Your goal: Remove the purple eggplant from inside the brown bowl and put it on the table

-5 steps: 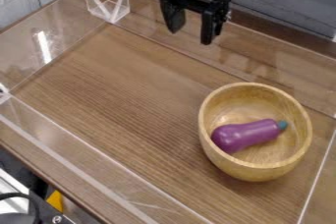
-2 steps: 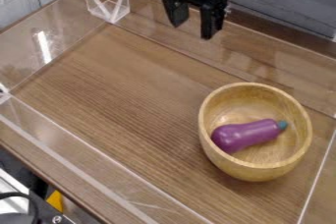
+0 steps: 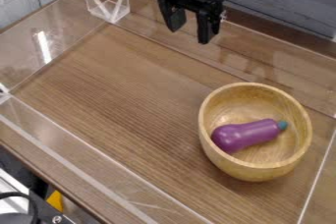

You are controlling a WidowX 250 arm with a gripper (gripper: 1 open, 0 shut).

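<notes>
The purple eggplant lies on its side inside the brown bowl, its darker stem end pointing right. The bowl stands on the wood-grain table at the right. My black gripper hangs above the far edge of the table, well up and to the left of the bowl. Its fingers point down and stand open with nothing between them.
Clear plastic walls run along the table's edges, with a folded corner piece at the back left. A grey plank wall stands behind the gripper. The table's front edge drops off at the lower left.
The gripper has shifted slightly to the left along the back edge. The eggplant and bowl have not moved.
</notes>
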